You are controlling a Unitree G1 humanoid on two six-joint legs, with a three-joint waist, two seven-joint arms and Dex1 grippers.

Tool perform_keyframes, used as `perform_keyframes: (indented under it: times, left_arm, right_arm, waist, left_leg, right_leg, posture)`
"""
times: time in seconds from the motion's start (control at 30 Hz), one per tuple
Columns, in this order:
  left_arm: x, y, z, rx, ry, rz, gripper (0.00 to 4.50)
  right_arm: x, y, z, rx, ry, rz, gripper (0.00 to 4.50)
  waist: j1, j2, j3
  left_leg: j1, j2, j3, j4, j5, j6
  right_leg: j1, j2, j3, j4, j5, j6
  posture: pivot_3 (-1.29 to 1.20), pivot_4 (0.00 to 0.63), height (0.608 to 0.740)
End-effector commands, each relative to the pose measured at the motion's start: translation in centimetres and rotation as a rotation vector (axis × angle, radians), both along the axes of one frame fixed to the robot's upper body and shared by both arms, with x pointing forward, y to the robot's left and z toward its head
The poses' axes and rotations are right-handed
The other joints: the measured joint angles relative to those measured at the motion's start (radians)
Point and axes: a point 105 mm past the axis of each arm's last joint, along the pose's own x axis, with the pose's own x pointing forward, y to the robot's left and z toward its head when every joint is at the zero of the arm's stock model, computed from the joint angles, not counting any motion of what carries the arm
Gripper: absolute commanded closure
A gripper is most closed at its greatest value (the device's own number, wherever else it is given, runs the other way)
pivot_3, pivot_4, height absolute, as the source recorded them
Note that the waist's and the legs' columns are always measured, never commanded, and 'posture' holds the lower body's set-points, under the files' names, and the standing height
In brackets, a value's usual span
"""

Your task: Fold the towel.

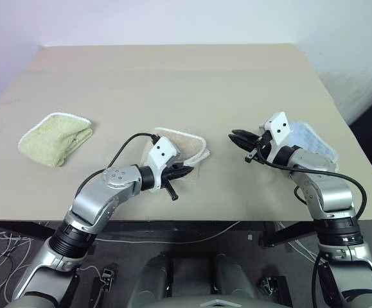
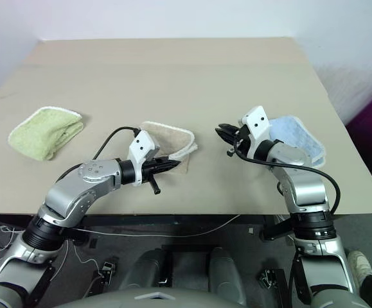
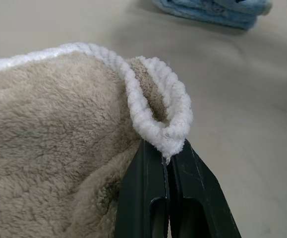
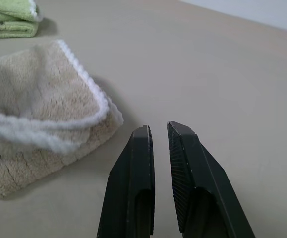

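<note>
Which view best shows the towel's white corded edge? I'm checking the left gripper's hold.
The left wrist view: the edge curls right at the left gripper. Both eye views show the towel small; the right wrist view shows its far side.

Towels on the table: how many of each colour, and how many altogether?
Beige towel: 1
Green towel: 1
Blue towel: 1
Total: 3

Head views overhead (wrist views close)
</note>
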Motion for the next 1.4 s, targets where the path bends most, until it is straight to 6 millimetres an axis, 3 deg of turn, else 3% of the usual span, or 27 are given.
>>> perform_keyframes:
  times: [0.03, 0.17, 0.33, 0.47, 0.53, 0.6, 0.8, 0.97, 1.1, 1.27, 1.33, 1.4]
  left_arm:
    - [-0.2, 0.2, 1.1, -0.054, -0.001, -0.004, 3.13]
    - [-0.1, 0.5, 2.0, -0.126, 0.015, 0.022, 1.77]
    - [0.1, 2.4, 4.5, -0.28, 0.003, 0.096, 0.11]
    - [1.5, 5.5, 6.3, -0.387, -0.04, 0.234, 0.08]
    - [1.9, 6.3, 6.3, -0.364, -0.065, 0.275, 0.07]
    - [2.8, 7.1, 5.7, -0.304, -0.095, 0.328, 0.07]
    - [3.8, 6.8, 4.1, -0.234, -0.132, 0.308, 1.93]
    - [4.2, 6.5, 1.7, -0.116, -0.121, 0.296, 3.56]
    - [4.3, 6.6, -1.1, -0.01, -0.109, 0.289, 3.56]
    - [4.2, 7.1, -4.3, 0.089, -0.081, 0.304, 3.56]
    - [4.3, 7.2, -4.3, 0.066, -0.088, 0.318, 3.56]
    - [4.5, 7.3, -2.2, -0.062, -0.114, 0.351, 3.56]
  right_arm:
    - [-0.4, -0.1, 1.7, 0.005, -0.064, 0.002, 3.93]
    - [-0.4, 0.1, 1.8, 0.004, -0.064, 0.008, 3.93]
    - [-0.5, 0.7, 2.2, 0.01, -0.072, 0.032, 3.93]
    - [-0.9, 2.1, 2.6, 0.036, -0.068, 0.088, 4.1]
    - [-0.9, 2.8, 2.7, 0.057, -0.062, 0.107, 4.47]
    - [-0.9, 4.1, 3.0, 0.091, -0.049, 0.142, 4.47]
    - [-0.3, 8.6, 2.4, 0.171, 0.027, 0.24, 4.5]
    - [-0.5, 11.2, -1.0, 0.15, 0.137, 0.29, 4.5]
    - [-0.4, 12.0, -4.9, 0.098, 0.249, 0.275, 4.5]
    - [-0.6, 11.7, -7.9, 0.029, 0.29, 0.264, 4.5]
    - [-0.7, 11.4, -8.0, 0.013, 0.267, 0.258, 4.5]
    - [-0.7, 10.8, -6.5, 0.046, 0.209, 0.253, 4.5]
  waist:
    - [0.0, 0.0, 0.0]
    - [0.0, 0.0, 0.0]
    - [0.0, 0.0, 0.0]
    - [-0.002, 0.0, 0.0]
    - [-0.001, 0.0, 0.0]
    - [-0.001, 0.0, 0.0]
    - [0.001, 0.0, 0.0]
    - [-0.001, 0.0, 0.0]
    - [-0.002, 0.0, 0.0]
    - [-0.002, 0.0, -0.001]
    - [-0.001, 0.0, -0.002]
    - [-0.001, 0.0, -0.002]
  left_leg:
    - [0.0, 0.0, 0.0, 0.0, 0.0, 0.0]
    - [0.0, 0.0, 0.0, 0.0, 0.0, 0.0]
    - [0.0, 0.0, 0.0, 0.0, 0.0, 0.0]
    - [0.0, 0.0, 0.0, 0.0, 0.0, 0.0]
    - [0.0, 0.0, 0.0, 0.0, 0.0, 0.0]
    - [0.0, 0.0, 0.0, 0.0, 0.0, 0.0]
    - [0.0, 0.0, 0.0, 0.0, 0.0, -0.001]
    - [0.0, 0.0, 0.0, 0.0, 0.0, -0.001]
    - [0.0, 0.0, 0.0, 0.0, 0.0, -0.001]
    - [-0.001, 0.0, 0.0, 0.0, 0.0, -0.001]
    - [0.001, 0.0, 0.0, 0.0, 0.0, -0.001]
    - [0.001, 0.0, 0.0, 0.0, 0.0, -0.001]
  right_leg:
    - [0.0, 0.0, 0.0, 0.0, 0.0, 0.0]
    - [0.0, 0.0, 0.0, 0.0, 0.0, 0.0]
    - [0.0, 0.0, 0.0, 0.0, 0.0, 0.0]
    - [0.0, 0.0, 0.0, 0.0, 0.0, 0.0]
    - [0.0, 0.0, 0.0, 0.0, 0.0, 0.0]
    - [0.0, 0.0, 0.0, 0.0, 0.0, 0.0]
    - [-0.001, 0.0, 0.0, 0.001, 0.0, 0.0]
    - [-0.001, -0.001, -0.001, 0.001, 0.0, 0.0]
    - [-0.002, 0.0, 0.0, 0.001, 0.0, 0.0]
    - [-0.002, 0.0, 0.0, 0.001, 0.0, 0.0]
    - [-0.001, 0.0, 0.0, 0.001, 0.0, 0.0]
    - [0.0, -0.001, -0.001, 0.001, 0.0, 0.0]
  posture:
    - [0.0, 0.15, 0.74]
    - [0.0, 0.15, 0.74]
    - [0.0, 0.15, 0.74]
    - [0.0, 0.15, 0.74]
    - [0.0, 0.15, 0.74]
    - [0.0, 0.15, 0.74]
    - [0.0, 0.15, 0.74]
    - [0.0, 0.15, 0.74]
    - [0.0, 0.15, 0.74]
    - [0.0, 0.15, 0.74]
    - [0.0, 0.15, 0.74]
    - [0.0, 0.15, 0.74]
